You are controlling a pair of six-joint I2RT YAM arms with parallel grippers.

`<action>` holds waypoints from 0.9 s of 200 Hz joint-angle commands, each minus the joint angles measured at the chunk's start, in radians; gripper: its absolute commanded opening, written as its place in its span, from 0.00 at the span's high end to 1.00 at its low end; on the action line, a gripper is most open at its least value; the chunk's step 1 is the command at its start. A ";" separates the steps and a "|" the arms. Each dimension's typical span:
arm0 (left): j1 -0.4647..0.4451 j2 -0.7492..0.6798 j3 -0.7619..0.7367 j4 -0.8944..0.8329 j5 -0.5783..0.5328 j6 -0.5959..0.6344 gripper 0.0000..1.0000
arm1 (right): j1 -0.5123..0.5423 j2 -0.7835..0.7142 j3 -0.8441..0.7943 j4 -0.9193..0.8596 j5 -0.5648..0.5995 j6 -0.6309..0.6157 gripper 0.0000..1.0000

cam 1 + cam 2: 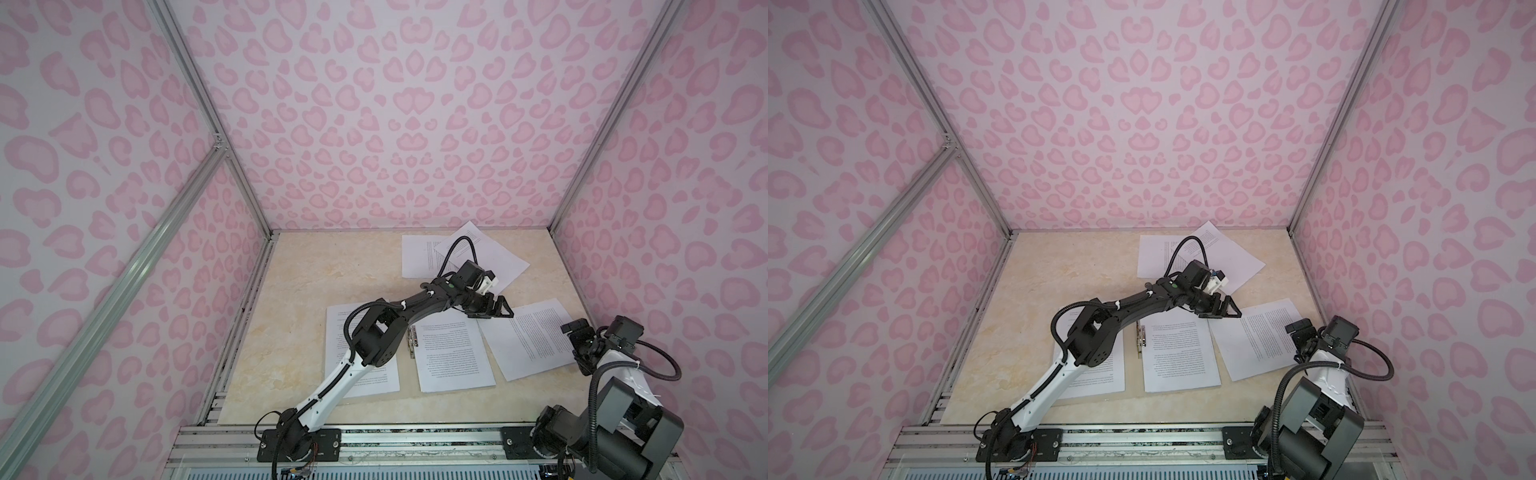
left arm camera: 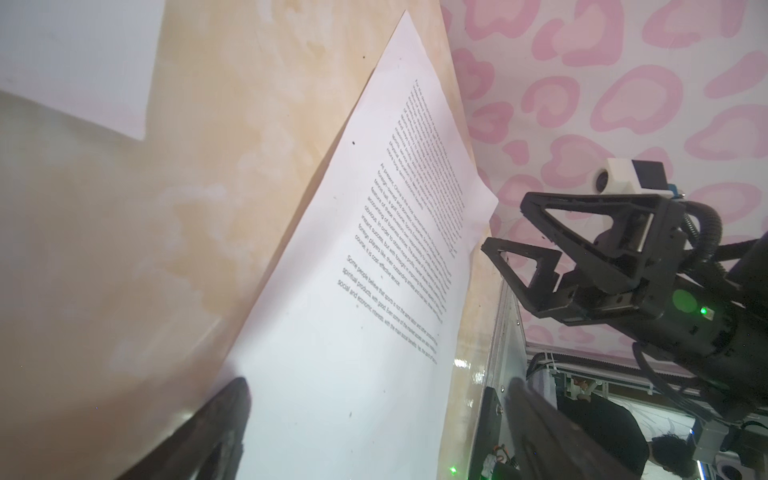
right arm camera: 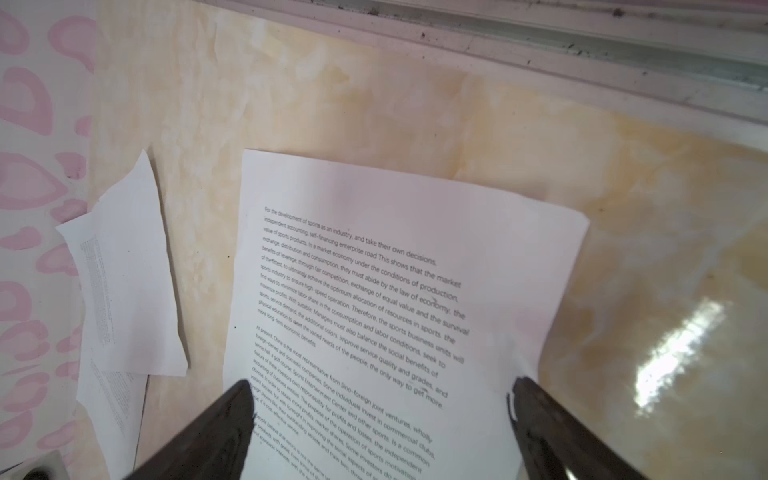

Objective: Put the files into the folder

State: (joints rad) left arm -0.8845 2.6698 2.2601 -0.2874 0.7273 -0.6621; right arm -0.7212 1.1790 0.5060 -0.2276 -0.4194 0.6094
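Several white printed files lie loose on the beige table. Two overlap at the back (image 1: 424,257) (image 1: 1233,257). One sheet (image 1: 455,357) (image 1: 1179,357) lies right of the folder's slim metal clip (image 1: 412,341) (image 1: 1140,341) and one (image 1: 338,332) lies left of it, under my left arm. The folder's beige board blends with the tabletop. My left gripper (image 1: 500,311) (image 1: 1227,309) (image 2: 382,415) hovers open by the corner of the right-hand sheet (image 1: 528,340) (image 2: 374,270) (image 3: 374,291). My right gripper (image 1: 575,345) (image 2: 503,224) (image 3: 382,399) stands open at that sheet's right edge, holding nothing.
Pink patterned walls (image 1: 395,124) close in the table on three sides. An aluminium rail (image 1: 374,436) carrying both arm bases runs along the front edge. Bare marble-look tabletop (image 1: 311,274) shows at the back left.
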 commanded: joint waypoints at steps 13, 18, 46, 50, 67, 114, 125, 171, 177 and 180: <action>-0.004 0.033 -0.016 -0.163 -0.091 -0.014 0.03 | 0.021 0.031 -0.023 0.067 -0.134 -0.011 0.03; -0.004 0.035 -0.016 -0.163 -0.091 -0.014 0.03 | 0.023 0.027 -0.024 0.045 -0.117 -0.014 0.03; -0.004 0.034 -0.017 -0.164 -0.091 -0.016 0.03 | 0.023 -0.081 -0.031 -0.121 0.065 -0.012 0.03; -0.004 0.034 -0.018 -0.165 -0.091 -0.016 0.03 | 0.024 -0.111 -0.033 -0.138 0.088 -0.007 0.03; -0.006 0.036 -0.019 -0.163 -0.091 -0.017 0.03 | 0.024 -0.196 -0.031 -0.198 0.167 -0.004 0.03; -0.005 0.039 -0.019 -0.162 -0.086 -0.022 0.03 | 0.025 -0.180 -0.098 -0.171 0.227 0.028 0.03; -0.005 0.039 -0.019 -0.162 -0.085 -0.024 0.03 | 0.025 -0.172 -0.101 -0.169 0.219 0.029 0.03; -0.005 0.040 -0.021 -0.162 -0.088 -0.027 0.03 | 0.083 -0.117 -0.147 -0.086 0.155 0.067 0.03; -0.006 0.041 -0.020 -0.162 -0.089 -0.029 0.03 | 0.103 -0.102 -0.146 -0.084 0.154 0.070 0.03; -0.006 0.040 -0.020 -0.162 -0.089 -0.029 0.03 | 0.113 -0.095 -0.144 -0.085 0.154 0.071 0.03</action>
State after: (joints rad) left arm -0.8856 2.6778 2.2570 -0.2611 0.7361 -0.6785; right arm -0.6586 1.0382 0.3790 -0.2989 -0.2287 0.6411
